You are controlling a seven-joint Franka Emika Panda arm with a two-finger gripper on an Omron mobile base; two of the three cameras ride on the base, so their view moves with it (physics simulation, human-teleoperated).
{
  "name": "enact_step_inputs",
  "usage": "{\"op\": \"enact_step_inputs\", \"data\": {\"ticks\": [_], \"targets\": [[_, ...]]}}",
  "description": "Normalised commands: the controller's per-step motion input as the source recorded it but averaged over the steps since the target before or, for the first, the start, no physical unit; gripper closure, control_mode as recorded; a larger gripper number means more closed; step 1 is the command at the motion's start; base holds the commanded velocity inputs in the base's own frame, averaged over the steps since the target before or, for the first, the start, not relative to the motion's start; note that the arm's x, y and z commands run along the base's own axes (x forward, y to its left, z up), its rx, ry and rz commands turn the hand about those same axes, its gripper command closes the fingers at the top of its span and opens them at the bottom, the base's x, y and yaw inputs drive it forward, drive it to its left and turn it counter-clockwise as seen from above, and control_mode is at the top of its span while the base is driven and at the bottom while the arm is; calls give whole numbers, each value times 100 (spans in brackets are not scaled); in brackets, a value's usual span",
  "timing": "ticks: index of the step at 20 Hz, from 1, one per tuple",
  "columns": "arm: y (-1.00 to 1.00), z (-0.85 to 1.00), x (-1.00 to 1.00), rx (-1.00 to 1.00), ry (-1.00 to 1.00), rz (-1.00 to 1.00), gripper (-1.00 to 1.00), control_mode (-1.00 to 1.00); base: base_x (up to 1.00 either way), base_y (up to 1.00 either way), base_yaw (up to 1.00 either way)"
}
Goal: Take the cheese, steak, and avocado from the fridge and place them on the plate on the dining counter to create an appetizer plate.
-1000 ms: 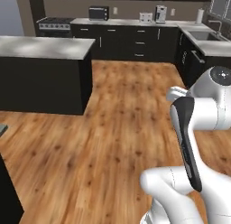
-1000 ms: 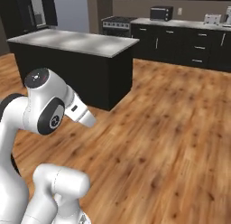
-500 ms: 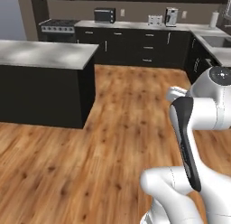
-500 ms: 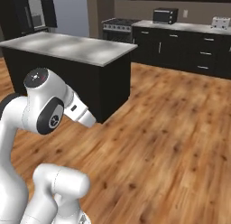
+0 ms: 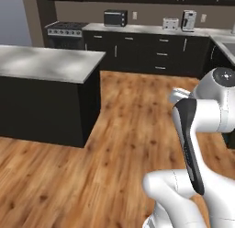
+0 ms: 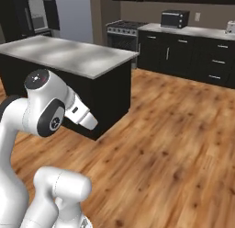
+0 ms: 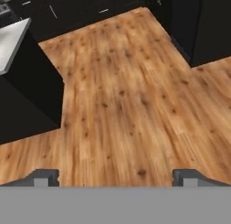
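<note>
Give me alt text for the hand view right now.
The open fingers hold nothing above bare wooden floor. A black island with a pale grey top stands at the left, and black cabinets at the upper right.

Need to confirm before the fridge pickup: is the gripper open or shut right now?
Open. In the hand view the gripper shows its two fingertips far apart over bare wood floor, nothing between them.

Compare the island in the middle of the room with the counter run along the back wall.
The freestanding black island with the pale grey top carries nothing visible; the black wall counter carries a dark microwave and two small pale appliances. The wall counter shows drawer fronts with handles; the island's sides are plain. Both have black bases and pale tops.
</note>
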Motion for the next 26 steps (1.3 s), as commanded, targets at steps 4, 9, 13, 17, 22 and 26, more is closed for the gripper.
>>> {"op": "enact_step_inputs", "data": {"ticks": [4, 9, 13, 17, 22, 26], "targets": [[0, 0, 0, 0, 0, 0, -100, 100, 100, -46, 18], [0, 0, 0, 0, 0, 0, -100, 100, 100, -52, 17], [0, 0, 0, 0, 0, 0, -100, 100, 100, -58, 16], [0, 0, 0, 0, 0, 0, -100, 100, 100, -57, 16], [0, 0, 0, 0, 0, 0, -100, 100, 100, -54, 25], [0, 0, 0, 0, 0, 0, -100, 100, 100, -54, 29]]}}
